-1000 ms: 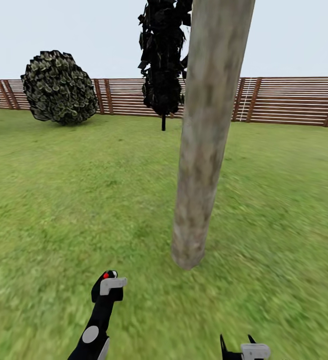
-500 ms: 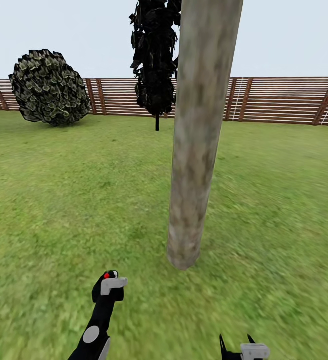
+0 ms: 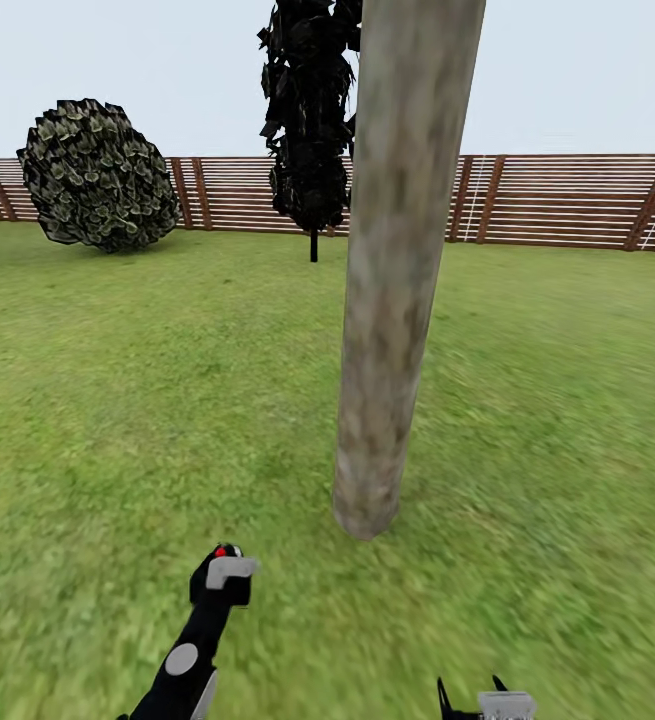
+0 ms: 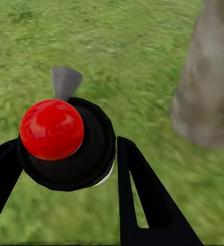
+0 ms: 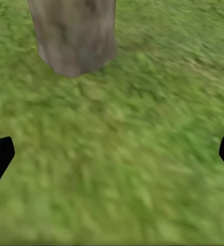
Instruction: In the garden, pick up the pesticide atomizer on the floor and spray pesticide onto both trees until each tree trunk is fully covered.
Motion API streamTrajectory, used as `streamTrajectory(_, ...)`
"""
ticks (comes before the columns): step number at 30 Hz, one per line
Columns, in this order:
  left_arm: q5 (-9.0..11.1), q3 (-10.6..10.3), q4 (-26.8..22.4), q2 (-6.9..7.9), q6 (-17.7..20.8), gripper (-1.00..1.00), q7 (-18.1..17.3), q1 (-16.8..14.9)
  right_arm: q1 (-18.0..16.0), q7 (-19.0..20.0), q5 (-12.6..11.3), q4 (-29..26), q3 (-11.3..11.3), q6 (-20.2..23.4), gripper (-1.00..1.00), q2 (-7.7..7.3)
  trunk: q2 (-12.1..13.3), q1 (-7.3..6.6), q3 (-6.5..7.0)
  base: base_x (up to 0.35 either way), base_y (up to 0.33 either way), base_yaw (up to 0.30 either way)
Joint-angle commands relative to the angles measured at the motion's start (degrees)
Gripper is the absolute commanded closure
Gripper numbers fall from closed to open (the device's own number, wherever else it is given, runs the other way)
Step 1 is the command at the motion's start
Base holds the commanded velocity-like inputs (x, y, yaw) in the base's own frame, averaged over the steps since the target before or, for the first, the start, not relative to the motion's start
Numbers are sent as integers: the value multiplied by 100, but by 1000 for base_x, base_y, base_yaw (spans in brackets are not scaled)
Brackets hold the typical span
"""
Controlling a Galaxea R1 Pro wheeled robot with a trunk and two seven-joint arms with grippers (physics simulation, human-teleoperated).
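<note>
One tree trunk (image 3: 392, 300), thick and mottled grey-beige, rises from the grass floor (image 3: 117, 400) just ahead and slightly right of centre. Its base (image 4: 206, 97) also shows close by in the left wrist view. My left gripper (image 3: 222, 585) is shut on the pesticide atomizer (image 4: 65, 148), a black body with a red knob and a grey nozzle aimed forward, left of the trunk's base. My right gripper (image 3: 487, 700) hangs low at the right, open and holding nothing, with the trunk base (image 5: 73, 36) ahead of it. No pesticide mist is in view.
A brown slat fence (image 3: 567, 200) closes the far side of the lawn. A round leafy bush (image 3: 97, 175) stands at the back left. A dark ragged plant on a thin stem (image 3: 312, 130) stands by the fence behind the trunk.
The view swung slightly right a second ago, then held still. My left gripper with the atomizer has since dropped a little lower.
</note>
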Motion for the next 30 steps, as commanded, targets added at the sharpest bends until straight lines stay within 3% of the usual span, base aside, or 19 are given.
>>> streamTrajectory(1,-73,1,-1,26,140,100,-187,-6,-16,3,134,-38,1,21,-100,-5,0,0,0,0,0,0)
streamTrajectory(3,-234,4,0,97,288,100,-552,-13,-84,20,447,-145,3,62,-100,-14,0,0,0,0,0,0)
streamTrajectory(7,-742,32,1,298,489,100,-1648,-19,-388,176,1510,-680,-3,737,-100,-17,0,0,0,0,0,0)
streamTrajectory(10,-928,48,-1,435,735,100,-2209,-20,-551,603,1802,-1134,-4,1434,-100,12,0,0,0,0,0,0)
streamTrajectory(11,-962,51,0,529,854,100,-2430,-20,-614,918,1853,-1317,-4,1684,-100,23,0,0,0,0,0,0)
streamTrajectory(12,-983,56,26,902,1060,100,-3302,-19,-865,2171,1921,-1757,-4,2394,-100,49,0,0,0,0,0,0)
streamTrajectory(14,-986,67,42,1138,1108,100,-4028,-16,-1094,2945,1935,-1905,-4,2834,-100,71,0,0,0,0,0,0)
streamTrajectory(15,-990,119,50,1386,1141,100,-4860,-13,-1415,3750,1941,-1975,-4,3230,-100,99,0,0,0,0,0,0)
streamTrajectory(16,-996,177,52,1475,1178,100,-5233,-16,-1561,4150,1943,-1993,-4,3345,-100,129,0,0,0,0,0,0)
streamTrajectory(17,-1003,206,53,1510,1231,100,-5428,-17,-1620,4385,1945,-2010,-3,3387,-100,156,0,0,0,0,0,0)
streamTrajectory(18,-1168,218,54,1557,1627,100,-5799,-19,-1714,4902,1952,-2256,6,3451,-100,275,0,0,0,0,0,0)
streamTrajectory(19,-1883,207,54,1510,1850,100,-6022,-20,-1740,5222,1966,-2656,20,3468,-100,452,0,0,0,0,0,0)
streamTrajectory(20,-2028,208,54,1501,1863,100,-6103,-20,-1741,5279,1968,-2695,21,3469,-100,467,0,0,0,0,0,0)
streamTrajectory(21,-2277,212,54,1498,1879,100,-6416,-22,-1743,5495,1970,-2746,22,3470,-100,490,0,0,0,0,0,0)
streamTrajectory(26,-2354,205,59,1489,1885,100,-6757,-201,-1744,5717,1978,-2763,22,3470,-100,494,0,0,0,0,0,0)
streamTrajectory(30,-2715,136,55,1464,1890,100,-7087,-391,-1744,5762,2224,-2760,628,3470,-100,493,0,0,0,0,0,0)
